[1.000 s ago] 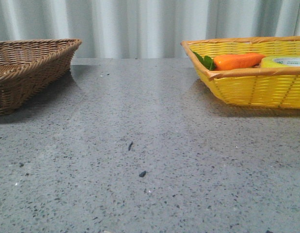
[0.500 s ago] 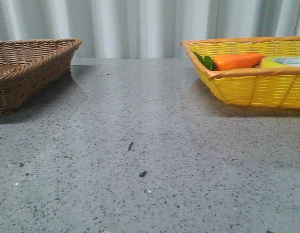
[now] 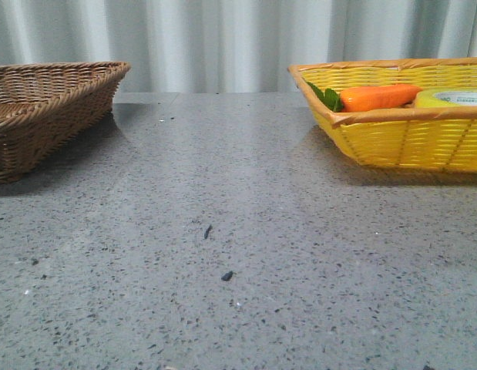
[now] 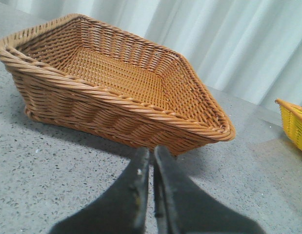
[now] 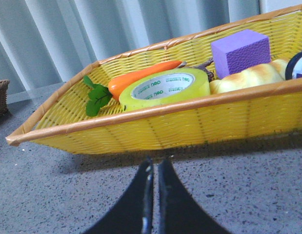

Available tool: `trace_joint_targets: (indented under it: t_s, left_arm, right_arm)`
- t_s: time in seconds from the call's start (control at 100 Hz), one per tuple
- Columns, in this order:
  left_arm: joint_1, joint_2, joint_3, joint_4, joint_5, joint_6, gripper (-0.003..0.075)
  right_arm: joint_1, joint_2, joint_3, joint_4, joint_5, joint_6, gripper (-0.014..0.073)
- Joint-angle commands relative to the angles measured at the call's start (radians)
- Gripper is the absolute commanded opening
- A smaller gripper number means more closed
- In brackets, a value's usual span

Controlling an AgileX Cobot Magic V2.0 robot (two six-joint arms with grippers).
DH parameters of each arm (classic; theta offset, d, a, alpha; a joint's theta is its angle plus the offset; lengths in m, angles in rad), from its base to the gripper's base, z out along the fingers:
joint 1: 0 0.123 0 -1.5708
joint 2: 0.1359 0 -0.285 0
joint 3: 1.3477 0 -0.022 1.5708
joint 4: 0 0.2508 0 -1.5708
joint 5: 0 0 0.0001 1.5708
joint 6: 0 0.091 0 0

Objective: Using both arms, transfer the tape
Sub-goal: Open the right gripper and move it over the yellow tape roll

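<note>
At the far right of the grey speckled table (image 3: pixel 238 231) stood a yellow wicker basket (image 3: pixel 408 142), and the tape (image 5: pixel 164 88) lay flat inside it, pale face up, touching the orange carrot (image 5: pixel 141 75) that lay just beyond it with its green leaves pointing toward the basket's left corner. To the right of the roll, in the same basket, sat a golden bread-like piece (image 5: pixel 246 78), and behind that a purple block (image 5: pixel 240 50); a dark round object showed only as a sliver at the basket's edge, too little to name. The basket's near wall rose between the right gripper (image 5: pixel 153 168) and the roll. That gripper hung low over the table just short of the basket, its two black fingers pressed together with nothing between them. At the far left stood a brown wicker basket (image 4: pixel 116 83). The left gripper (image 4: pixel 151 156) hovered just before its near wall, fingers likewise closed on nothing. A pale pleated curtain (image 3: pixel 223 42) hung behind everything.
</note>
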Motion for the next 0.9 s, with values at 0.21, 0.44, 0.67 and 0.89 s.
trace_joint_targets:
  t_s: [0.21,0.44,0.67,0.89]
  left_arm:
    - [0.002,-0.027,0.009,-0.021,-0.076,-0.007,-0.002]
    - [0.002,-0.027,0.009,-0.021,-0.076,-0.007,-0.002]
    - [0.002,-0.027,0.009,-0.033,-0.076,-0.007,-0.002]
    - [0.002,-0.027,0.009,-0.124,-0.08,-0.007,-0.002]
  right_arm:
    - [-0.005,-0.018,0.022,-0.001,-0.076,-0.003,-0.0064]
    - [-0.005,-0.018,0.022,-0.001,-0.076,-0.003,-0.0064]
    - [-0.005,-0.018,0.022,-0.001,-0.076,-0.003,-0.0064]
    - [-0.005,-0.018,0.022,0.001,-0.078,-0.003,-0.0064]
